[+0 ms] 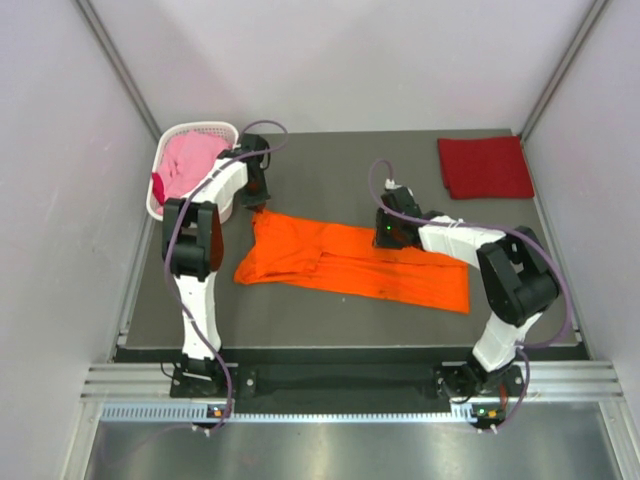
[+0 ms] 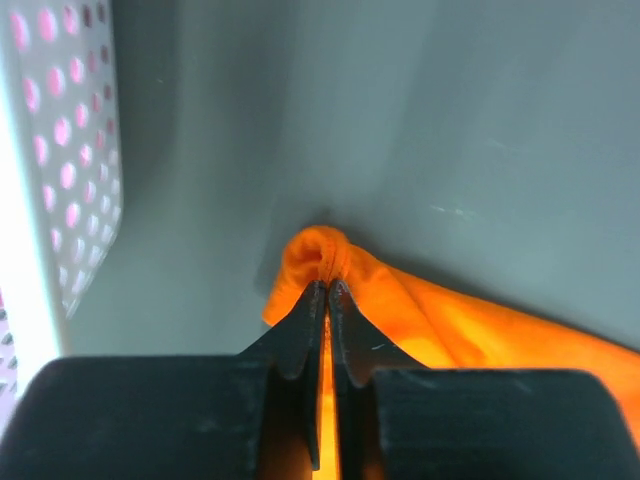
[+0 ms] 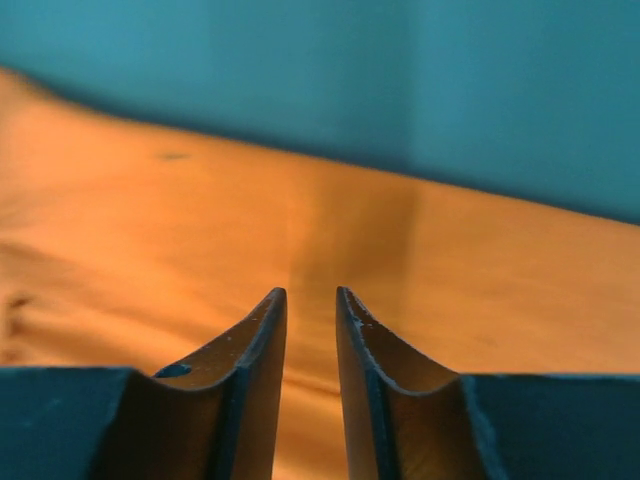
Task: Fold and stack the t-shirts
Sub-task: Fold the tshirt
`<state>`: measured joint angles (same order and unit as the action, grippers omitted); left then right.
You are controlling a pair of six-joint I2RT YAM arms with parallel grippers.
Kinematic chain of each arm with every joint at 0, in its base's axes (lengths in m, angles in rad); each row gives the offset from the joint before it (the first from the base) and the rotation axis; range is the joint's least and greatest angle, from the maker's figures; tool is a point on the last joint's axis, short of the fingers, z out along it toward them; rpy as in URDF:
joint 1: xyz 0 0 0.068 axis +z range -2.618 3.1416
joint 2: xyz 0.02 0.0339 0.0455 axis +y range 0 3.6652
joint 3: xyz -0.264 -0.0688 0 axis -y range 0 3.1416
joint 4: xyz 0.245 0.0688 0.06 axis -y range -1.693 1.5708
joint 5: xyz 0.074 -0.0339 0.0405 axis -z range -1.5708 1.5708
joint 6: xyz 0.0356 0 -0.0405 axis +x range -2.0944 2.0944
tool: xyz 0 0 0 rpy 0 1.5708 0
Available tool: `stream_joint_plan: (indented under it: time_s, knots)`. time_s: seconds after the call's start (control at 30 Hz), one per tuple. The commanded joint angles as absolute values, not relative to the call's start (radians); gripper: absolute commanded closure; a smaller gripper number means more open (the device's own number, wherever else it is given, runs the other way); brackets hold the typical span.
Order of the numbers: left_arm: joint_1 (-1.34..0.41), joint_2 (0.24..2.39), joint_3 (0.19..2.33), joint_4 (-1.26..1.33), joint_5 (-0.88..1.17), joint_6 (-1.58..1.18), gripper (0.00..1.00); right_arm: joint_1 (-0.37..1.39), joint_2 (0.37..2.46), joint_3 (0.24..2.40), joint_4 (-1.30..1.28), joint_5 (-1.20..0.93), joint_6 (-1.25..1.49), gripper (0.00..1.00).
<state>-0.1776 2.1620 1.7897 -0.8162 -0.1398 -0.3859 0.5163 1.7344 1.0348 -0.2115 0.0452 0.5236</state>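
- Grey tabletop (image 1: 330, 170) between pale walls carries all three shirts, each at a different stage.
- Dark red t-shirt (image 1: 485, 167) lies folded into a neat rectangle at the far right corner; I judge it finished, the base of the stack.
- Orange t-shirt (image 1: 350, 262) sprawls mid-table as a long band, apparently part-folded.
- Left gripper (image 2: 326, 288) is pinched tight on a bunched far-left corner of the orange t-shirt, near the white basket (image 1: 200, 127).
- Right gripper (image 3: 310, 295) hovers low over the orange cloth, jaws a narrow slit apart, nothing visibly between them.
- Pink t-shirt (image 1: 190, 160) lies crumpled in the basket; folding it and the stacking remain.
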Motion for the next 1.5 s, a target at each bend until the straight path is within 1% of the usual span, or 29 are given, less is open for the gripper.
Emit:
stream_joint_plan:
  time_s: [0.0, 0.13, 0.23, 0.47, 0.57, 0.73, 0.83, 0.93, 1.07, 1.13, 1.17, 1.23, 1.27, 1.33, 1.47]
  knots:
    - [-0.173, 2.164, 1.815, -0.812, -0.227, -0.382, 0.99, 0.451, 1.692, 0.99, -0.224, 0.136, 0.523, 0.74]
    - [-0.173, 2.177, 1.804, -0.799, -0.288, -0.399, 1.0, 0.373, 1.68, 0.898, -0.213, 0.159, 0.549, 0.75]
    - [-0.173, 2.178, 1.772, -0.756, -0.272, -0.41, 1.0, 0.334, 1.677, 0.867, -0.206, 0.172, 0.557, 0.76]
    - [-0.175, 2.209, 1.781, -0.723, -0.25, -0.417, 1.0, 0.27, 1.681, 0.864, -0.216, 0.179, 0.558, 0.76]
    - [-0.178, 2.214, 1.786, -0.698, -0.198, -0.407, 1.0, 0.23, 1.689, 0.871, -0.218, 0.17, 0.549, 0.77]
    - [-0.183, 2.212, 1.799, -0.698, -0.192, -0.405, 1.0, 0.219, 1.683, 0.89, -0.229, 0.164, 0.538, 0.77]
    - [-0.184, 2.197, 1.798, -0.726, -0.25, -0.422, 1.0, 0.219, 1.66, 0.894, -0.244, 0.149, 0.543, 0.77]
    - [-0.186, 2.175, 1.796, -0.736, -0.281, -0.411, 1.0, 0.219, 1.599, 0.894, -0.285, 0.149, 0.552, 0.77]
    - [-0.187, 2.135, 1.807, -0.735, -0.244, -0.399, 1.0, 0.219, 1.511, 0.879, -0.331, 0.155, 0.583, 0.77]
    - [-0.19, 2.125, 1.821, -0.742, -0.21, -0.385, 0.95, 0.219, 1.477, 0.858, -0.347, 0.164, 0.609, 0.77]
    - [-0.192, 2.129, 1.833, -0.762, -0.218, -0.385, 0.88, 0.218, 1.453, 0.853, -0.357, 0.17, 0.618, 0.76]
    - [-0.202, 2.129, 1.862, -0.81, -0.274, -0.39, 0.86, 0.21, 1.437, 0.836, -0.373, 0.184, 0.644, 0.72]
    - [-0.207, 2.119, 1.862, -0.819, -0.291, -0.391, 0.85, 0.2, 1.427, 0.831, -0.382, 0.186, 0.65, 0.72]
    - [-0.222, 2.096, 1.855, -0.827, -0.32, -0.387, 0.79, 0.193, 1.416, 0.815, -0.385, 0.19, 0.661, 0.72]
    - [-0.259, 2.017, 1.848, -0.848, -0.36, -0.377, 0.75, 0.17, 1.408, 0.796, -0.379, 0.189, 0.676, 0.72]
